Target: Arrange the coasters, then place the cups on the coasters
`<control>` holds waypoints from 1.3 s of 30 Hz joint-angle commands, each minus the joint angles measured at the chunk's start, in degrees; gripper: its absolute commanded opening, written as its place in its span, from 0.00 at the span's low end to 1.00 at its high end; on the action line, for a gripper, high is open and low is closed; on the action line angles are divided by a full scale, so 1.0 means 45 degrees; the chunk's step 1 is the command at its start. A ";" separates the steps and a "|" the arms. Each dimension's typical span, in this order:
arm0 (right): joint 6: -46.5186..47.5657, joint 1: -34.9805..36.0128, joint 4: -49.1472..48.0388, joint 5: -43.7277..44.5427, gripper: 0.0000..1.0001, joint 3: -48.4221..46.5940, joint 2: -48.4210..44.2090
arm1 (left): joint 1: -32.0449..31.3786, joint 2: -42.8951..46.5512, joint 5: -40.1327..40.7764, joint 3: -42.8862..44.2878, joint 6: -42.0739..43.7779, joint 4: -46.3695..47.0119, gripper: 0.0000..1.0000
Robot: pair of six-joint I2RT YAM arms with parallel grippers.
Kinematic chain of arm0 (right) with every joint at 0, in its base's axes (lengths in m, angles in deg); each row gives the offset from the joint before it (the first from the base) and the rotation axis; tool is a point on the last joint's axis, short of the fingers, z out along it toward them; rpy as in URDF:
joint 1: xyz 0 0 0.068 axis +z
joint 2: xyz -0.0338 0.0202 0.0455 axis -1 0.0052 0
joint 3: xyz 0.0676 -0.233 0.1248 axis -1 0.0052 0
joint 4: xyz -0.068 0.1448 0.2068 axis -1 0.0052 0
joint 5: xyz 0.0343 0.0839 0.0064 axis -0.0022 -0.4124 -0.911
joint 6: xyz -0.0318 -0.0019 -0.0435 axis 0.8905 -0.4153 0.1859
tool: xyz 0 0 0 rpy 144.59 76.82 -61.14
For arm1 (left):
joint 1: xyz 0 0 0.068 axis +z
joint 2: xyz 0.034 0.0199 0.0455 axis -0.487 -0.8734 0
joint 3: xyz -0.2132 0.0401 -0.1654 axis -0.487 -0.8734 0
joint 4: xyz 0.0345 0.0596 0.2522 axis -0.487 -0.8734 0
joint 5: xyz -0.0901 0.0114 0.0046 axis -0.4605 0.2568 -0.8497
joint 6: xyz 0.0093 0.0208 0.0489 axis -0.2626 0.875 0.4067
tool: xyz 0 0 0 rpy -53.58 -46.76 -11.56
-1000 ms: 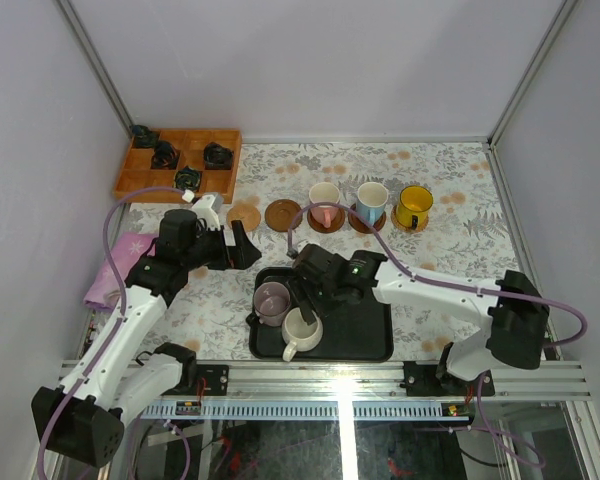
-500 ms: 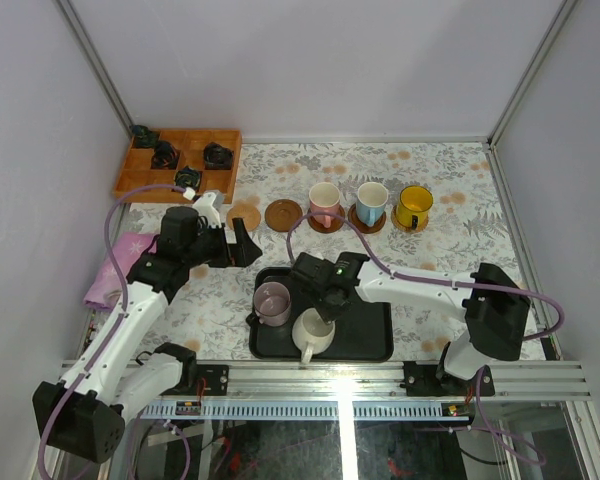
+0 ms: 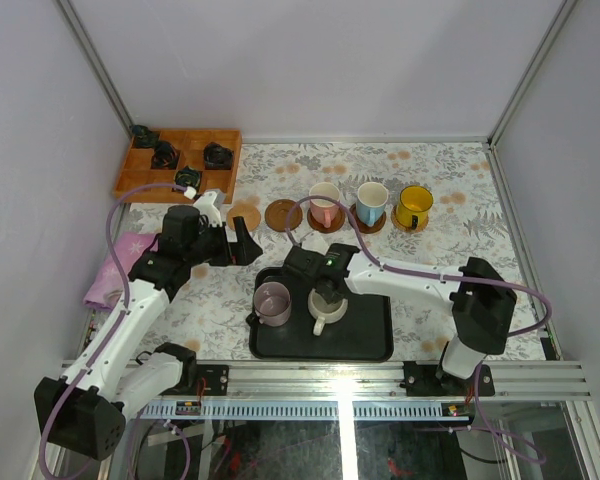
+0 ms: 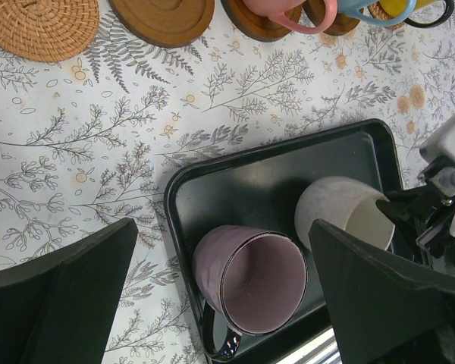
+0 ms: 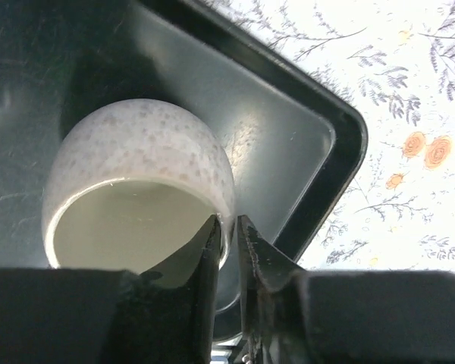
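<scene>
On the black tray my right gripper is shut on the rim of the cream cup. In the right wrist view one finger is inside the cream cup and one outside, at my right gripper. The mauve cup stands beside it. My left gripper hangs open above the tablecloth; its wrist view shows the mauve cup below my left gripper. A woven coaster and a dark coaster are bare. The pink-handled cup, blue cup and yellow cup sit on coasters.
An orange wooden box with small black objects stands at the back left. A pink cloth lies by the left wall. The tray's raised rim runs close beside the cream cup. Grey walls close in the table.
My right gripper has closed on the cream cup's rim and carried it from the tray's near edge toward the tray's middle. The left arm has barely moved.
</scene>
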 commanded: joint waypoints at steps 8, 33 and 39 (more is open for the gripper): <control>-0.0214 -0.0383 -0.0423 0.1436 0.67 -0.0503 -0.0902 | -0.0060 -0.0181 0.0170 0.0178 0.0107 0.1107 0.97; -0.3921 -0.0122 0.0429 -0.0424 0.99 -0.1208 -0.0041 | -0.0076 -0.0476 0.0582 0.0403 0.0813 0.1079 0.98; -0.4409 0.0115 0.1029 -0.0720 0.99 -0.0479 -0.0061 | -0.0075 -0.0564 0.0602 0.0504 0.0773 0.1138 0.98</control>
